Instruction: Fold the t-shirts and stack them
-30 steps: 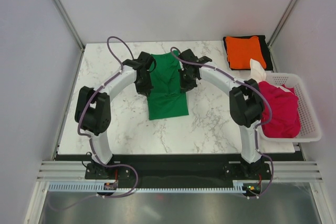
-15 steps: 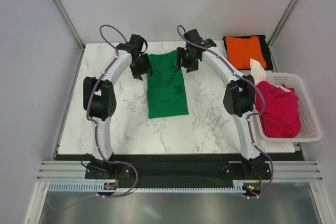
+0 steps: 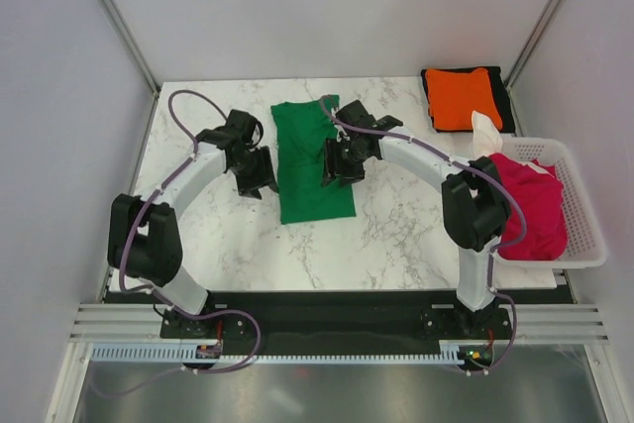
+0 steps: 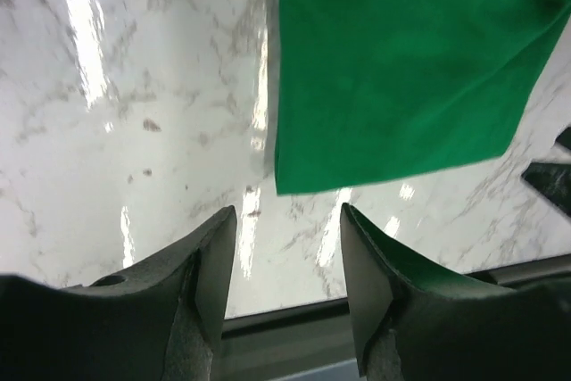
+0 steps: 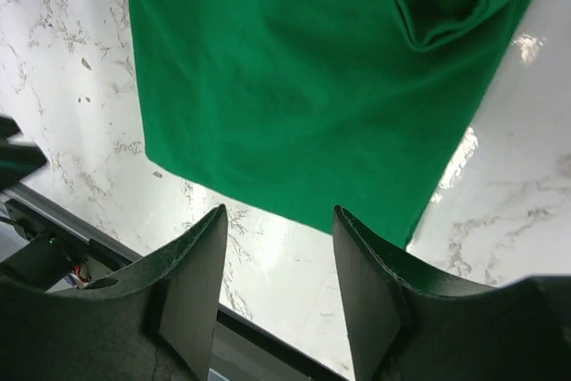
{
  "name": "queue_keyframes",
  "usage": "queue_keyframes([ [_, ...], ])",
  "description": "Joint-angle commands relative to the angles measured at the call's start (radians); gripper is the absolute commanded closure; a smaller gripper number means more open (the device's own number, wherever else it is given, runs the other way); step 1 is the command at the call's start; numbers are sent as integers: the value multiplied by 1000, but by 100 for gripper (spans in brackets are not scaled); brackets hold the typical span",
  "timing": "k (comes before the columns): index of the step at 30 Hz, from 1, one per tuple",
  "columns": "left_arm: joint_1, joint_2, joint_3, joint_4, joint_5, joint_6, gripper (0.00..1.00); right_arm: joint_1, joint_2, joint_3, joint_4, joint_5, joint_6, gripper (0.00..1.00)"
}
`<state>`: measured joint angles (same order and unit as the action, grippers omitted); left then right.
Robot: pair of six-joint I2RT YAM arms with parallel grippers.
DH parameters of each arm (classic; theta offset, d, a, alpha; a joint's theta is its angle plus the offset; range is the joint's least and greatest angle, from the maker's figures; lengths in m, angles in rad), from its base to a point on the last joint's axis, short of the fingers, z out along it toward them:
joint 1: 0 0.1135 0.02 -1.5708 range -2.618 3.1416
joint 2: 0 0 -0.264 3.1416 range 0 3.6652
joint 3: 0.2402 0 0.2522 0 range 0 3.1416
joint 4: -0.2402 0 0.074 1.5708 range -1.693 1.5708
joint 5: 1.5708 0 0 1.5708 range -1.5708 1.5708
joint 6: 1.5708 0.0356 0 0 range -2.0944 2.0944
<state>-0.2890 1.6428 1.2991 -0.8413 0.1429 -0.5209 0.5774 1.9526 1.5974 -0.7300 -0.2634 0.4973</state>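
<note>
The bright green t-shirt point(image 3: 313, 160) lies flat on the marble table as a long folded strip; it also shows in the left wrist view point(image 4: 401, 60) and the right wrist view point(image 5: 303, 86). My left gripper point(image 3: 258, 181) point(image 4: 287, 220) hovers open just left of it, nothing between its fingers. Over the strip's right edge my right gripper point(image 3: 335, 167) point(image 5: 278, 216) is open and empty too. An orange t-shirt point(image 3: 463, 96) lies folded on a black one point(image 3: 508, 98) at the far right corner. A crimson t-shirt point(image 3: 530, 207) and a white one point(image 3: 486, 133) are bunched in the basket.
The white slotted basket point(image 3: 588, 213) stands at the table's right edge. Bare marble point(image 3: 208, 215) spreads left of and in front of the green shirt. The table's near edge point(image 4: 294, 314) with a dark rail runs well in front of both grippers.
Both grippers opened and let go of the green shirt, then drew back towards the near side. The shirt now lies flat and stretched out.
</note>
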Motion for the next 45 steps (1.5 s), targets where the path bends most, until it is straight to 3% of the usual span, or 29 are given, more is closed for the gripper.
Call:
queue_keyframes([
  [1, -12, -89, -125, 94, 67, -10, 43, -13, 43, 28, 98, -60, 17, 43],
  [10, -25, -307, -317, 73, 67, 30, 44, -36, 253, 212, 57, -25, -32, 44],
  [16, -25, -388, -359, 39, 72, 35, 44, -96, 466, 540, -94, 68, -106, 44],
  [18, -25, -397, -363, 39, 75, 29, 44, -112, 497, 692, -144, 102, -114, 44],
  [22, -25, -391, -360, 47, 86, 10, 44, -140, 436, 779, -140, 147, -123, 41],
  [27, -29, -370, -373, 112, 122, -16, 43, -139, 205, 465, -8, 119, -129, 34],
  [31, -47, -356, -403, 194, 173, -54, 40, -140, -18, 79, 67, 89, -103, 33],
  [37, -62, -290, -461, 342, 240, -105, 39, -139, -168, -305, 207, -74, -22, 34],
  [45, -73, -245, -526, 501, 241, -156, 38, -140, -118, -412, 325, -145, 4, 39],
])
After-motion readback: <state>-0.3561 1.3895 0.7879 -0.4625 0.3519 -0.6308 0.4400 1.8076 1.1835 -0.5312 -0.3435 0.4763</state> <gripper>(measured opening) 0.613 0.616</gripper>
